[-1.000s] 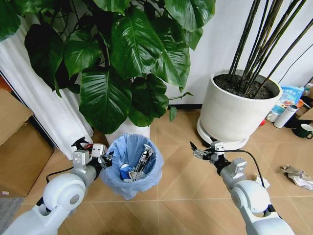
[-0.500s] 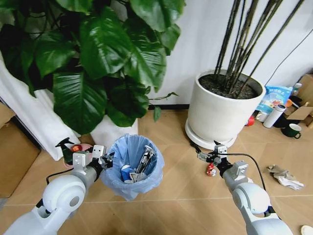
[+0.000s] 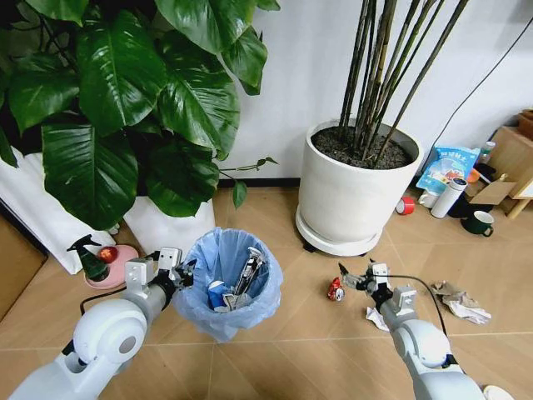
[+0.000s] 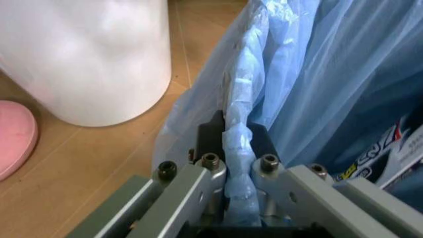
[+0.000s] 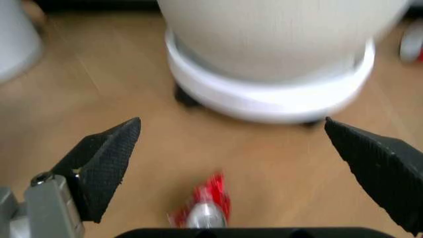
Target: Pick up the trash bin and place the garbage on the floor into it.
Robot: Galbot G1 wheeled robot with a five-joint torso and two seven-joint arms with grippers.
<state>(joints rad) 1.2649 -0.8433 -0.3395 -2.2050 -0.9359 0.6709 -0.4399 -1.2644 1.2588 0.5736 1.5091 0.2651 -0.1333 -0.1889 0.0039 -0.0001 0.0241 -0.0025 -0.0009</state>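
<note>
The trash bin (image 3: 226,282), lined with a crinkly light-blue bag, hangs at my left side with several wrappers inside. My left gripper (image 3: 179,272) is shut on its rim; the left wrist view shows the left gripper (image 4: 235,134) pinching the bag's edge (image 4: 239,99). My right gripper (image 3: 354,280) is open, low over the floor. A red-white bit (image 3: 336,289) lies just beside it, and it shows between and below the spread fingers (image 5: 106,158) of the right gripper (image 5: 231,123) as the red-white bit (image 5: 203,207). A white paper wad (image 3: 372,315) and crumpled paper (image 3: 462,302) lie to the right.
A big white plant pot (image 3: 354,196) on a wheeled base stands just beyond the right gripper. Another white pot (image 3: 166,227) and a pink dish (image 3: 112,265) sit behind the bin. A red tape roll (image 3: 405,205), blue snack bag (image 3: 447,167) and mug (image 3: 480,222) are far right.
The whole view has swung to the right, so both pots slid left in the picture. The red-white bit and more litter came into view. The left gripper still holds the bin.
</note>
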